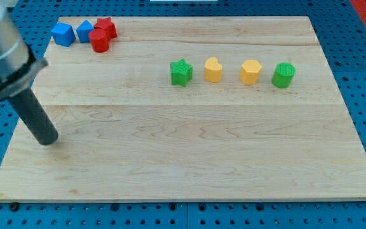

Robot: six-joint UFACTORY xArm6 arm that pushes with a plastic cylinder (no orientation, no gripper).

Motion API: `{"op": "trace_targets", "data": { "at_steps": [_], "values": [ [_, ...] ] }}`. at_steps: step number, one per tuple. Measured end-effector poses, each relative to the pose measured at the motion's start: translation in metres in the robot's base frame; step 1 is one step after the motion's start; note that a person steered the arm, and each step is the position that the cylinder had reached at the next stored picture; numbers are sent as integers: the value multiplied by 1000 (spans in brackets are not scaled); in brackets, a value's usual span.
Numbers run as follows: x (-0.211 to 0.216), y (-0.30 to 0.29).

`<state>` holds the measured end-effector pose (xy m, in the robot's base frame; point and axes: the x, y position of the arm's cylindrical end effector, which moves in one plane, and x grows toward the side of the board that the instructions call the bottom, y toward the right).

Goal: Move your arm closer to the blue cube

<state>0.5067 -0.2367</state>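
Jaws: none, rod only, so no state to tell; my tip (48, 140) near counter (189, 165) left edge, blue cube (63, 34) well apart at top-left corner.

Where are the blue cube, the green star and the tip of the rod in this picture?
blue cube (63, 34), camera view, middle of its top face.
green star (181, 72), camera view, centre of its top.
my tip (47, 139), camera view, the rod's very lower end, below the blue cube.
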Motion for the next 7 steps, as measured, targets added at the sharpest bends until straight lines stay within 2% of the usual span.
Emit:
{"op": "trace_targets", "data": {
  "at_steps": [1, 3, 7],
  "values": [
    [-50, -28],
    [-119, -35],
    [-194, -17]
  ]
}}
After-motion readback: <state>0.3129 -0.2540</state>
